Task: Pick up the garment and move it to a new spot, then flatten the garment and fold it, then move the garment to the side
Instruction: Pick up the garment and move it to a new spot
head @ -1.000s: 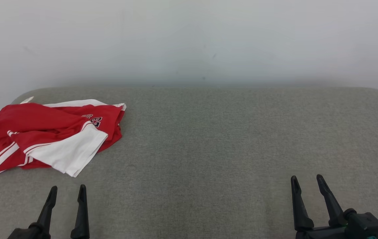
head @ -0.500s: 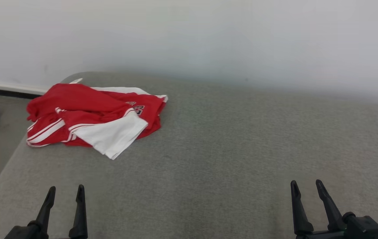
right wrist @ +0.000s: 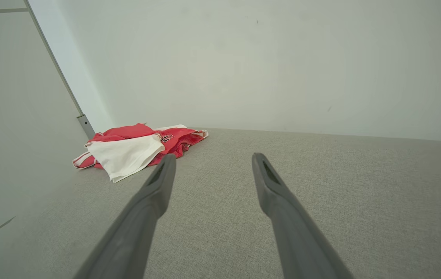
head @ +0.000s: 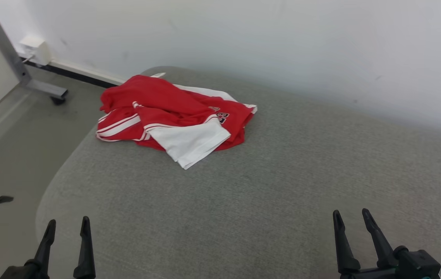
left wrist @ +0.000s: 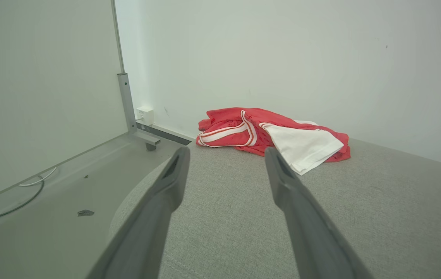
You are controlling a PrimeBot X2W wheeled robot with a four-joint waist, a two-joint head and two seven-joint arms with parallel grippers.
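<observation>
The garment (head: 174,116), red with white panels and stripes, lies crumpled in a heap at the far left corner of the grey upholstered surface (head: 243,201), close to the white wall (head: 301,46). A dark print on it, possibly a number, is too small to read. Both grippers hover at the near edge, well apart from the heap. The left gripper (head: 68,221) is at the near left and the right gripper (head: 350,211) at the near right, each with fingers spread and nothing between them. On the floor (head: 7,155) to the left are a metal leg on a caster (head: 23,73) and a small dark scrap (head: 3,199).
</observation>
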